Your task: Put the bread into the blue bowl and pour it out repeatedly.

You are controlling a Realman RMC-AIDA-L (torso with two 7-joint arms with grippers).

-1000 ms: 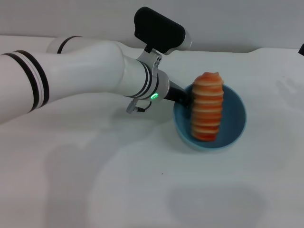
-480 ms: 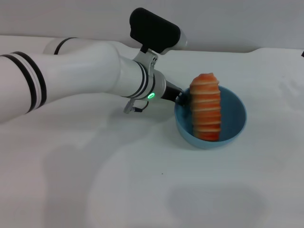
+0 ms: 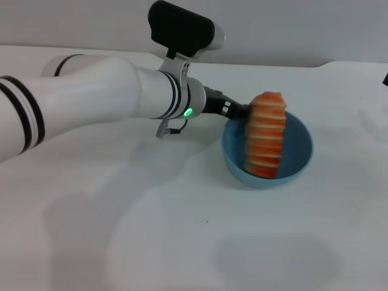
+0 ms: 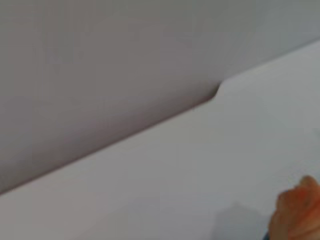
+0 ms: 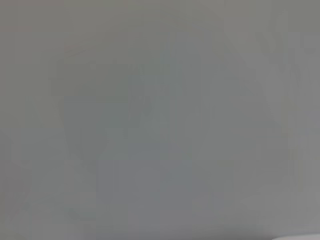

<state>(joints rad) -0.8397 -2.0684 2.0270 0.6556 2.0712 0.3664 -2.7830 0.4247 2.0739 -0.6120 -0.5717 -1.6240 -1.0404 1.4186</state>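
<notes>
The blue bowl [image 3: 295, 151] is right of centre in the head view. The bread [image 3: 265, 134], orange-brown with cream stripes, stands on end inside it, leaning on the far-left rim and sticking well above it. My left gripper [image 3: 238, 113] reaches in from the left and meets the bowl's far-left rim, now opening; the bread partly hides its fingertips. The left wrist view shows mostly grey wall and white table, with the bread's top end [image 4: 296, 212] at the lower right. The right gripper is out of view.
The white table [image 3: 182, 230] spreads around the bowl. Its back edge meets a grey wall [image 3: 291, 30]. A small dark part [image 3: 385, 79] shows at the right edge. The right wrist view is a blank grey surface.
My left wrist has turned and risen a little, moving left. The bowl has gone from tipped toward me to more level. The bread stays upright in the bowl.
</notes>
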